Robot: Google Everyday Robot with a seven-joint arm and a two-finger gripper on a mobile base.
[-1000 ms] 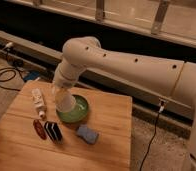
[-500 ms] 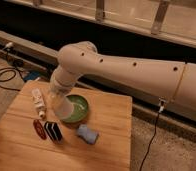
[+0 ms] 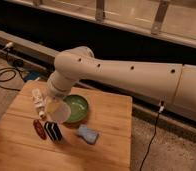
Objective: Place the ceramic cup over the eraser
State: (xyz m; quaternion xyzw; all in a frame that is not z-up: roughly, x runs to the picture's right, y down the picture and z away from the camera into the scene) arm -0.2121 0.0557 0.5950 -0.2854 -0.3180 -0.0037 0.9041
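The white ceramic cup (image 3: 58, 112) hangs tilted well above the table, at the left rim of the green bowl (image 3: 79, 107). My gripper (image 3: 54, 102) is at the end of the big white arm and is shut on the cup from above; the wrist hides most of its fingers. The eraser (image 3: 53, 131), a small black block with white stripes, lies on the wooden table (image 3: 106, 145) just in front of and below the cup, apart from it.
A white labelled tube (image 3: 38, 102) lies left of the cup. A red object (image 3: 39, 129) sits beside the eraser, and a blue-grey spongy pad (image 3: 87, 134) lies to its right. Cables run on the floor at left (image 3: 6, 76) and right (image 3: 156, 125).
The arm has carried the cup from over the bowl's left side down and to the left, closer to the eraser.
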